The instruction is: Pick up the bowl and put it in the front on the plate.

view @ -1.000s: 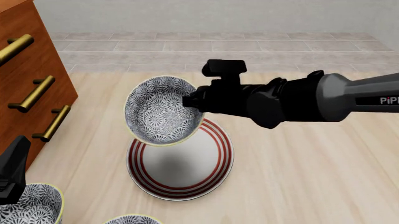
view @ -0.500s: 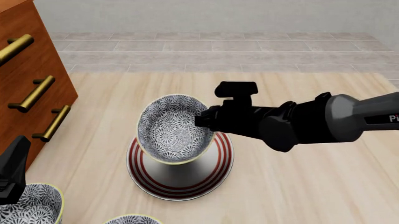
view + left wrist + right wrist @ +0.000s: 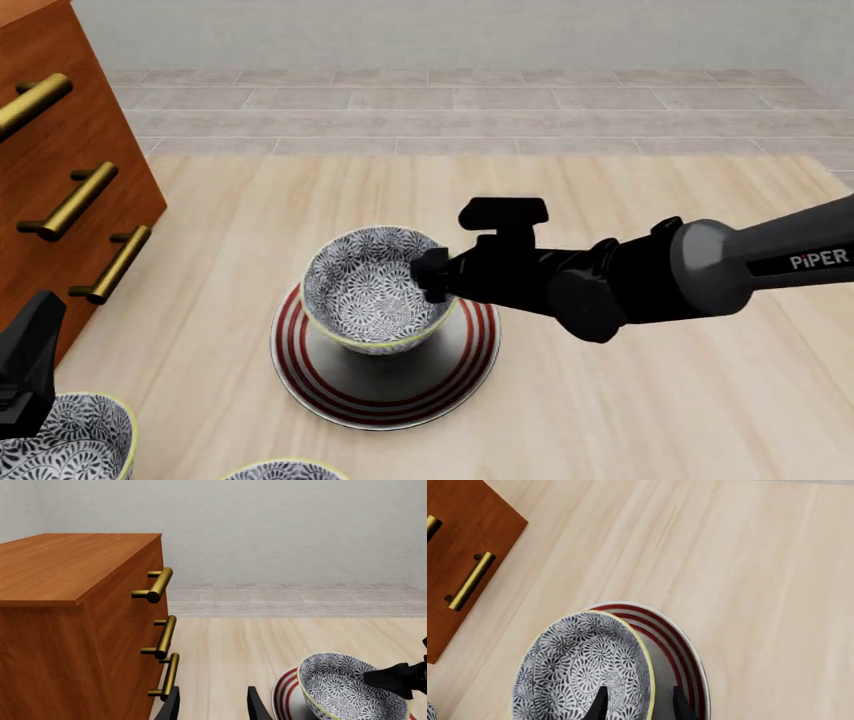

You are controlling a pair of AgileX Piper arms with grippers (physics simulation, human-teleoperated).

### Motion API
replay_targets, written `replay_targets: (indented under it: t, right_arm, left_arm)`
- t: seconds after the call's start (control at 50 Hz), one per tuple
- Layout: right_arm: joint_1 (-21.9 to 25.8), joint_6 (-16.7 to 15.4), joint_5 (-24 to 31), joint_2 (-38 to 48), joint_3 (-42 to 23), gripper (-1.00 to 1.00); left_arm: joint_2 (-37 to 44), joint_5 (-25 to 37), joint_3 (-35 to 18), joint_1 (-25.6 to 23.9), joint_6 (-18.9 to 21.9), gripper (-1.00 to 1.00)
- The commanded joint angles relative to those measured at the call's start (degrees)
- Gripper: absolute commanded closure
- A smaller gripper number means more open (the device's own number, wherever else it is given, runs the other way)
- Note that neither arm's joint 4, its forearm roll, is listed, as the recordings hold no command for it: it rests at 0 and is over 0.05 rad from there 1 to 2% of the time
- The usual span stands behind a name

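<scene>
Two arms are in view, only the right one at work. Right gripper [image 3: 430, 277] is open around the bowl's rim, one finger inside and one outside, as the right wrist view shows. The bowl is low at the plate [image 3: 461, 372], near its middle; whether its base touches the plate cannot be told. Left gripper [image 3: 212, 704] idles near the dresser [image 3: 67, 630] with its fingers spread, holding nothing. Step in hand, as judged: the placing, late in the task. The next move calls for drawing back along the rim line without dragging the bowl.
</scene>
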Motion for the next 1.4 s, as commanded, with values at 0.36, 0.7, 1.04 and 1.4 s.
replay_targets:
  t: [0.36, 0.7, 1.04, 1.4]
  right_arm:
    - [-1.0, -0.9, 2.8, -2.4, -2.1, -1.0]
    - [-2.7, -3.6, 8.4, -8.3, -5.0, -1.0]
    - [-4.1, -3.9, 11.9, -17.3, -6.3, -1.0]
    - [-5.2, -3.5, 11.4, -23.4, -4.6, -1.0]
  left_arm:
    - [0.0, 0.0, 0.0, 0.0, 0.0, -1.0]
    - [0.0, 0.0, 0.0, 0.0, 0.0, -1.0]
    - [0.0, 0.0, 0.0, 0.0, 0.0, -1.0]
    - [0.0, 0.0, 0.0, 0.0, 0.0, -1.0]
